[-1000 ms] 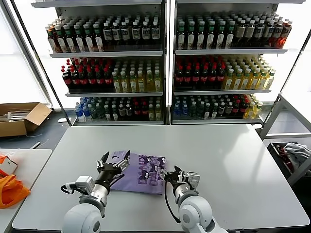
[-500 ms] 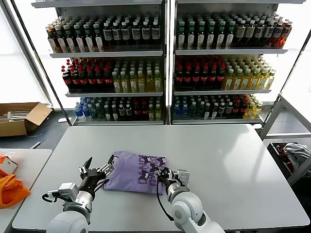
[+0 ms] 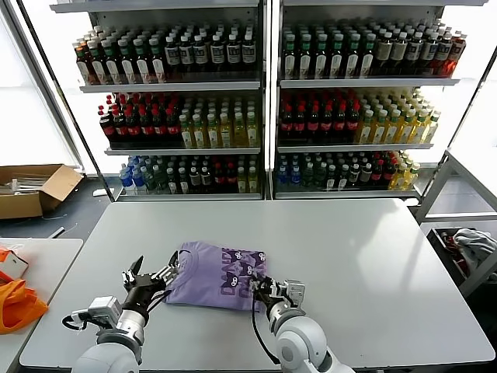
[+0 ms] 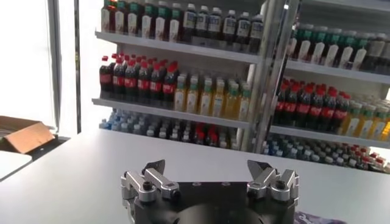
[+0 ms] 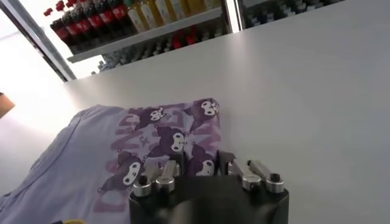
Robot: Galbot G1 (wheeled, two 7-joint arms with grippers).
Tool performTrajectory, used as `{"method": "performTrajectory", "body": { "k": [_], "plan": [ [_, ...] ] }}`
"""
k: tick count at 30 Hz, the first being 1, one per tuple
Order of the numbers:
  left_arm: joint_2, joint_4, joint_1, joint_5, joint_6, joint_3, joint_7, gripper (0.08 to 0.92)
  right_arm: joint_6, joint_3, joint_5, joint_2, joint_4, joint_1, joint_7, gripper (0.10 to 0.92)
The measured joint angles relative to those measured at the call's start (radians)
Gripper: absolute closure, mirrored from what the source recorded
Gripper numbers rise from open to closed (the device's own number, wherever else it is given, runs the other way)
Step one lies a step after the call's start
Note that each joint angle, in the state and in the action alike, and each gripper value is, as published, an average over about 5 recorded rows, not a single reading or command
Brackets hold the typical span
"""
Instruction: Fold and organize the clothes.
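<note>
Lavender short-sleeved T-shirt (image 3: 211,275) of thin soft fabric lies folded into a rough rectangle on the near half of the large pale grey table (image 3: 373,264), its dark cartoon print facing up along the side toward the robot's right. Behind the table stand tall open-fronted shelves of bottled drinks (image 3: 264,101). Off to the robot's left are a brown cardboard box (image 3: 31,189) on the floor and a bright orange fabric bag (image 3: 17,305) on a neighbouring table.

Left gripper (image 3: 147,279) hovers just beside the shirt's plain edge on the robot's left, its two fingers (image 4: 149,182) spread wide apart with nothing between them; the left wrist view shows bare tabletop and the bottle shelves ahead of it.

Right gripper (image 3: 260,288) sits about midway along the shirt's edge on the printed side. Its fingers (image 5: 159,178) stand partly closed at the fabric's edge, but whether they actually pinch the cloth cannot be told.
</note>
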Motion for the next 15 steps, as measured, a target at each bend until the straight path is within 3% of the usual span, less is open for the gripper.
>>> {"method": "performTrajectory", "body": {
  "k": [9, 15],
  "plan": [
    [-0.017, -0.010, 0.003, 0.002, 0.000, 0.002, 0.000, 0.177, -0.002, 0.027, -0.006, -0.045, 0.023, -0.008, -0.017, 0.903],
    [-0.027, -0.010, 0.002, 0.006, -0.001, 0.010, 0.000, 0.177, -0.002, 0.059, -0.006, -0.101, 0.029, -0.006, -0.035, 0.918]
  ]
}}
